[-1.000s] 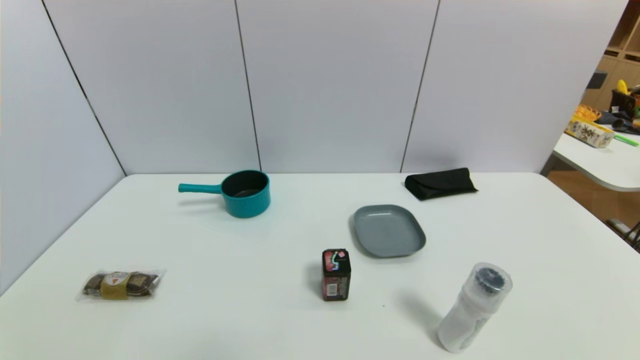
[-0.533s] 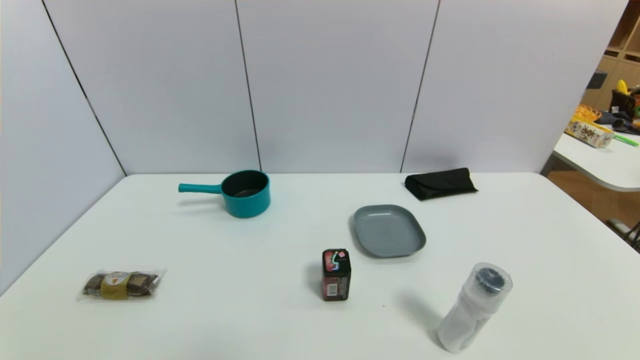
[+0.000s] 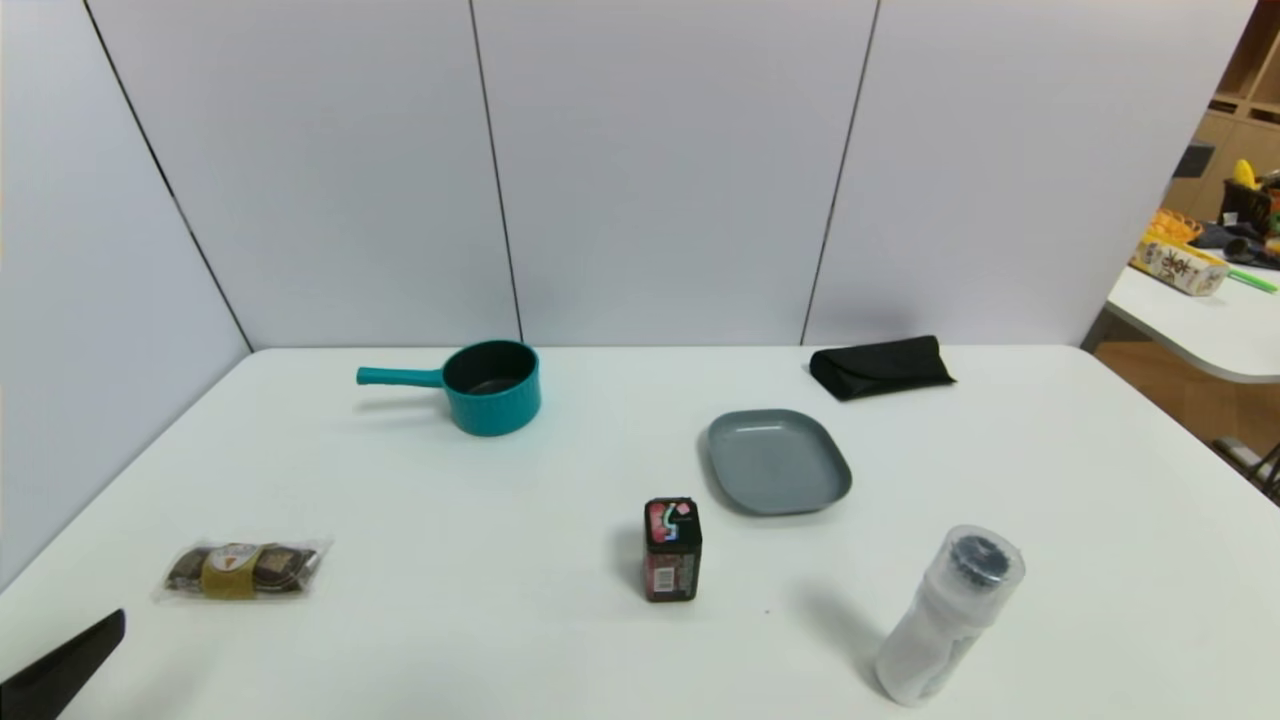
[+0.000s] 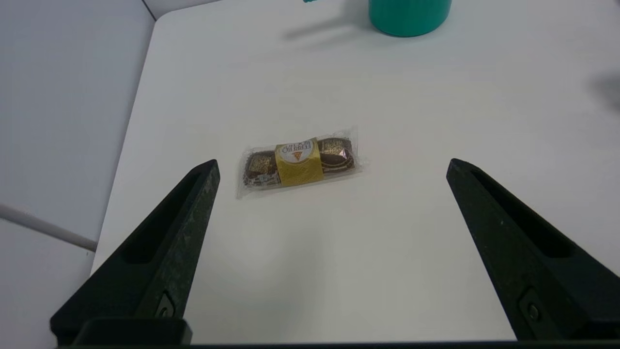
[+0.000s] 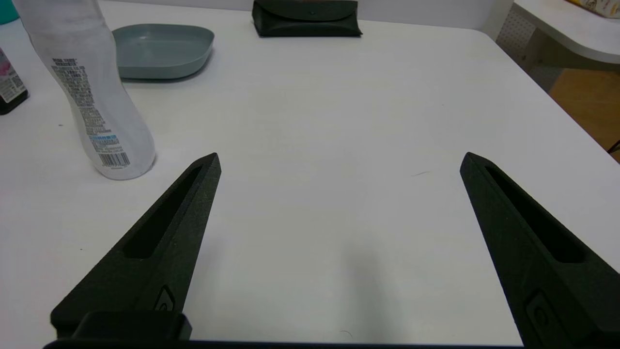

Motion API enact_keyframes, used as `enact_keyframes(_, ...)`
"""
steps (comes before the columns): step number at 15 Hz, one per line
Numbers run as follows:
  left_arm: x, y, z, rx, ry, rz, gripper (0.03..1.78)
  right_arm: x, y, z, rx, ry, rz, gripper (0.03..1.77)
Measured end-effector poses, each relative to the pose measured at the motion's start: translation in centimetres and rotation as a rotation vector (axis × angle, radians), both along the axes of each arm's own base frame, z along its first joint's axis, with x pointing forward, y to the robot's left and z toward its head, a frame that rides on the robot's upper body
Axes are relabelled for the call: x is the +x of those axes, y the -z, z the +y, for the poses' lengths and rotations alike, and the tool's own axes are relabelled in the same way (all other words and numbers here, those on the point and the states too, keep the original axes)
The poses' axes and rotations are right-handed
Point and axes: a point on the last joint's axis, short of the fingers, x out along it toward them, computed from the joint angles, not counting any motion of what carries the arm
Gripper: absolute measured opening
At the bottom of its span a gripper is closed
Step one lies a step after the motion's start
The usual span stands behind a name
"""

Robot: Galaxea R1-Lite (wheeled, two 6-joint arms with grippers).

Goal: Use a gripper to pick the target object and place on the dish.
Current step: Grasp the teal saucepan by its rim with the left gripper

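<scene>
In the head view we had the pan (image 3: pixel 493 408) at the far left of the table (image 3: pixel 400 500), upright, its handle (image 3: pixel 399 377) pointing left. The dish (image 3: pixel 778 462) lay right of it, with the box (image 3: pixel 672 550) just beside, on the near side. The likeliest trouble, we judged, was a low carry: the pan's base could clip the box and topple it. The handle stuck out to one side, so a grip there might have let the heavier bowl sag or twist, and we could have set it down crooked on the rim. The dish looked only a little wider than the pan, so a slightly off release could have left it tipped on the edge.

In the left wrist view our left gripper (image 4: pixel 333 162) hung over the near left, fingers spread wide and holding nothing. The snack (image 4: pixel 299 162) lay on the table beyond it; reaching forward too low, we might have dragged its loose wrapper along. The pan was well apart, farther off.

In the right wrist view our right gripper (image 5: pixel 340 157) was parked over the near right, fingers spread and empty. The bottle (image 5: pixel 104 102) stood near it, tall enough to be knocked by a careless swing.
</scene>
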Motion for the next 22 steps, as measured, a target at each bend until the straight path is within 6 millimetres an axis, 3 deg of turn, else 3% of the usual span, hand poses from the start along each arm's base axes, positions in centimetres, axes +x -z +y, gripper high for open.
enact_keyframes(4, 7.0, -3.4, -1.1, 0.066, 0.11, 0.154, 1.69, 0.0, 0.0, 0.0, 0.0, 0.0, 0.0, 1.71)
enact_keyframes(7, 12.3, -5.5, -3.1, 0.099, 0.217, 0.259, 1.69, 0.0, 0.0, 0.0, 0.0, 0.0, 0.0, 1.71)
enact_keyframes(12, 19.8, -7.5, -6.1, 0.237, 0.389, 0.4, 1.69, 0.0, 0.0, 0.0, 0.0, 0.0, 0.0, 1.71)
enact_keyframes(16, 25.1, -7.1, -7.6, 0.376, 0.497, 0.519, 1.69, 0.0, 0.0, 0.0, 0.0, 0.0, 0.0, 1.71)
enact_keyframes(22, 31.6, -4.8, -9.4, 0.506, 0.626, 0.531, 1.69, 0.0, 0.0, 0.0, 0.0, 0.0, 0.0, 1.71)
